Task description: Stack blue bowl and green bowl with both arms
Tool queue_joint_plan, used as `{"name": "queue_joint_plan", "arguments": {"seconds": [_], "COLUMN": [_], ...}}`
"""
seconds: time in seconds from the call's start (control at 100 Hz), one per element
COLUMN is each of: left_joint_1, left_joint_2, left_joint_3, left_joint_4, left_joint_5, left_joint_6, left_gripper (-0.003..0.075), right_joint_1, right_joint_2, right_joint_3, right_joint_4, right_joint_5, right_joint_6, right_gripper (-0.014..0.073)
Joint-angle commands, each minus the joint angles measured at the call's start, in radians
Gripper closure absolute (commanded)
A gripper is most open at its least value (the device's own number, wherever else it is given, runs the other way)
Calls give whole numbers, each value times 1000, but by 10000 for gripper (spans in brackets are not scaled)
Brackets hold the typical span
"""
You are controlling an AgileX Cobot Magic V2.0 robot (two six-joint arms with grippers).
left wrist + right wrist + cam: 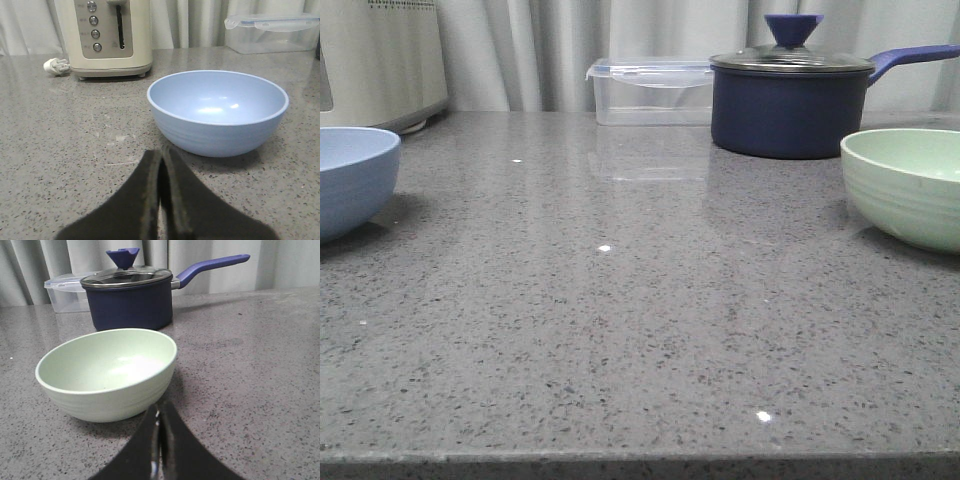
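On the counter: two bowls, one pot, one clear box, one toaster.
Blue bowl (350, 180): far left, open side up.
Green bowl (910, 185): far right, open side up, well apart from blue.
Counter (620, 330): gray, speckled, shiny.
Behind: pale curtains.
Left claw (161, 200): pressed together, near blue bowl.
Right claw (159, 445): pressed together, near green bowl.

The left gripper (161, 165) hangs low over the counter, its black fingers (145, 200) pressed together — no gap between them. The right gripper (159, 415) sits likewise — fingers (175, 450) closed tip to tip, holding nothing.
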State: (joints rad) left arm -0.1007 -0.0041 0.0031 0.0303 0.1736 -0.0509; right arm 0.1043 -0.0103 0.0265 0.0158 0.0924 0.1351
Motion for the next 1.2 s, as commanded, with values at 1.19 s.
{"name": "queue_joint_plan", "arguments": {"seconds": [1.19], "left_joint_1": [2], "left_joint_2": [-31], "left_joint_3": [-33], "left_joint_4": [-8], "left_joint_5": [-120], "left_joint_6": [-9], "left_gripper": [741], "right_joint_1": [-5], "right_joint_2": [-9], "right_joint_3": [-62], "right_joint_4": [-7], "right_joint_5": [4], "right_joint_6": [-2], "right_gripper": [639]}}
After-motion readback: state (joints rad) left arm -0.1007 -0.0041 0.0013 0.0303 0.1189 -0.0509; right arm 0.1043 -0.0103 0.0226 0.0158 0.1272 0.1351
